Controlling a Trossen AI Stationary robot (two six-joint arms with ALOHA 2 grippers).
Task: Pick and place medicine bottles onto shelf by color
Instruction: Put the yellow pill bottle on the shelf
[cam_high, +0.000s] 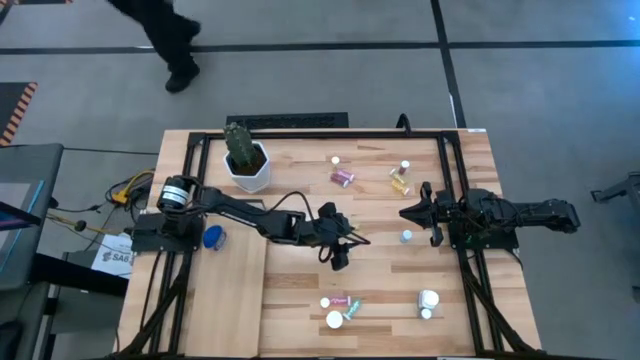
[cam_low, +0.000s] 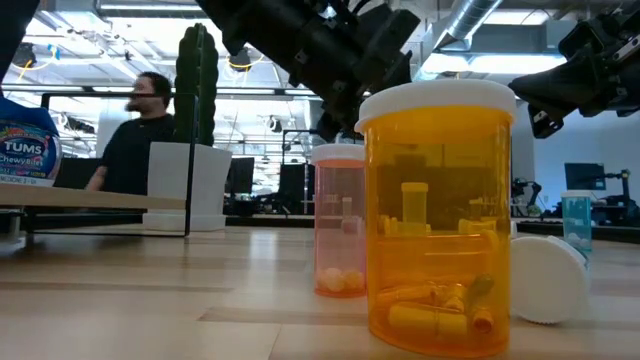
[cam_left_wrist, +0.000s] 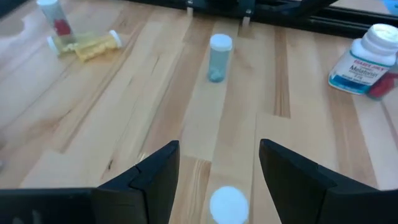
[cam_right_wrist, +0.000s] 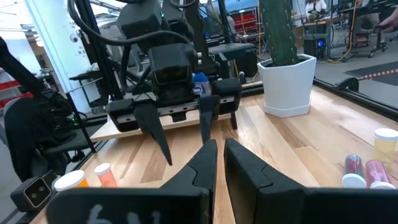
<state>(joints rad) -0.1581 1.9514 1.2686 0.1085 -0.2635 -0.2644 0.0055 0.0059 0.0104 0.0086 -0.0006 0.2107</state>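
Plank table (cam_high: 300, 150) in a big office room, with a person (cam_low: 140, 130) walking past the far edge. White pot (cam_high: 247, 168) with a cactus near the far left corner. Pale shelf (cam_high: 225, 300) along the left side, down to the near edge. Tums bottle (cam_high: 213, 238) with a blue lid at its far end.

Left gripper (cam_high: 340, 255). Hangs over the middle of the table, fingers (cam_left_wrist: 163, 168) apart, holding nothing. White cap (cam_left_wrist: 227, 202) on the wood below, seen between them. Not touching it.

Right gripper (cam_high: 415, 213). Waits by the right edge, fingers (cam_right_wrist: 202, 162) nearly closed, empty.

Blue bottle (cam_high: 406, 236) upright between the two grippers. Pink bottle (cam_high: 343, 178) and yellow bottles (cam_high: 400, 183) lying toward the far edge. Small bunch (cam_high: 340, 308) close to the near edge: pink, green, and white caps. White bottle (cam_high: 428, 298) upright to the right of that bunch. Amber bottle (cam_low: 440, 210) upright, right in front of the low camera.
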